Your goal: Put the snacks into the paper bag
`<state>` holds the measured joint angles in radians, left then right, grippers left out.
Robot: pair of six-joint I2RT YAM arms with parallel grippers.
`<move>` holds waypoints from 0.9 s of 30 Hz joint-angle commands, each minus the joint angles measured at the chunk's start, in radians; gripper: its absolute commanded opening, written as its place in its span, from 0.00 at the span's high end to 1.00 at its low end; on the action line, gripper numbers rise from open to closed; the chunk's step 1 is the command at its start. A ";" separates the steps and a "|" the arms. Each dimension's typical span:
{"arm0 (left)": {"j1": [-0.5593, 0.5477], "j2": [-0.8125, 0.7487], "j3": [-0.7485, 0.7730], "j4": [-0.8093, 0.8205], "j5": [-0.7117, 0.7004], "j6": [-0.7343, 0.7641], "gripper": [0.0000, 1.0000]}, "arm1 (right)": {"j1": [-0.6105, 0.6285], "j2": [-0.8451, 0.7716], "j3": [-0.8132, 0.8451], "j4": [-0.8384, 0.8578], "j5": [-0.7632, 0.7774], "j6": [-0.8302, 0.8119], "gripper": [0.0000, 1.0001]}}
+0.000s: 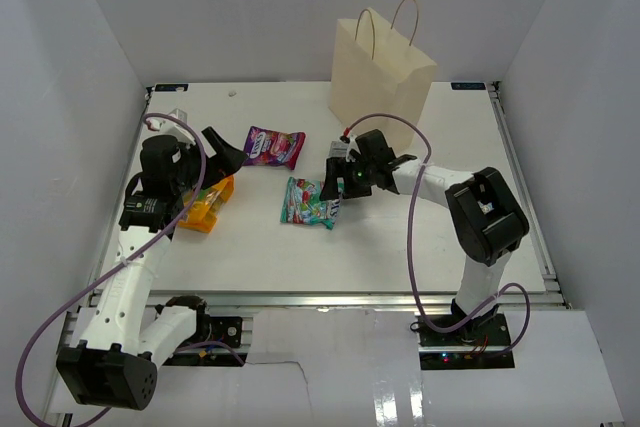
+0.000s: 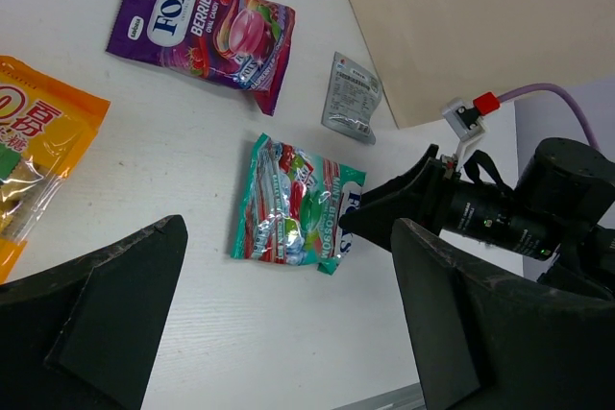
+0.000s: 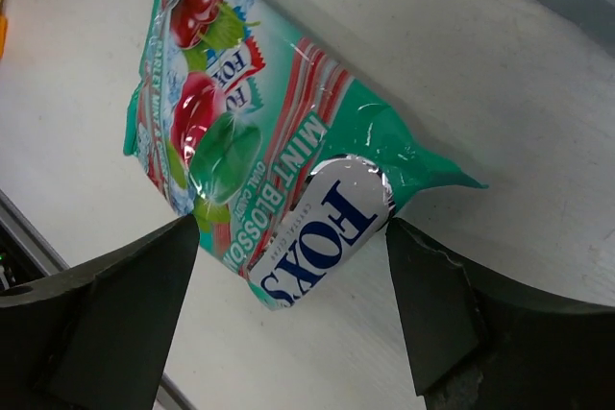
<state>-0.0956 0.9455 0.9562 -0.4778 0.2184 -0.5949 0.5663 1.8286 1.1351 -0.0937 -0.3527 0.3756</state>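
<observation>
The paper bag [image 1: 385,72] stands upright on the white surface [image 1: 400,247] in the upper centre of the overhead view, with its two loop handles up. No view lets us see inside it. In the left wrist view its beige wall [image 2: 461,16] fills the upper right corner.

Every snack we can see lies on the surface outside the bag. The purple packet [image 1: 273,147] is left of the bag, and the teal-and-red packet [image 1: 310,203] lies below it, near the middle of the frame. The orange packet [image 1: 207,205] sits at centre left, partly under the left arm. The left wrist view also shows the silver-grey sachet [image 2: 351,95] lying flat just beside the bag's base.

The right gripper [image 1: 335,182] is low over one end of the teal-and-red packet [image 3: 259,151]. Its jaws are apart, with one finger on each side of that end, and the packet lies flat. The left gripper [image 2: 288,333] hangs above the surface with its jaws wide apart, holding nothing.
</observation>
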 commanded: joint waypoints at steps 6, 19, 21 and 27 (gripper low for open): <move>-0.001 -0.022 -0.007 -0.028 -0.002 -0.014 0.02 | 0.024 0.043 -0.015 0.123 0.156 0.183 0.28; -0.001 0.024 0.024 -0.022 0.002 -0.005 0.02 | 0.032 0.064 -0.074 0.167 0.156 0.198 0.51; 0.000 0.026 0.030 -0.022 0.002 -0.003 0.02 | 0.033 0.072 -0.074 0.175 0.152 0.194 0.60; -0.001 0.022 0.036 -0.024 -0.001 0.001 0.02 | 0.030 0.064 -0.066 0.192 0.101 0.149 0.92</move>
<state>-0.0956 0.9783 0.9585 -0.4969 0.2184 -0.6014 0.5941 1.8874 1.0801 0.0792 -0.2428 0.5640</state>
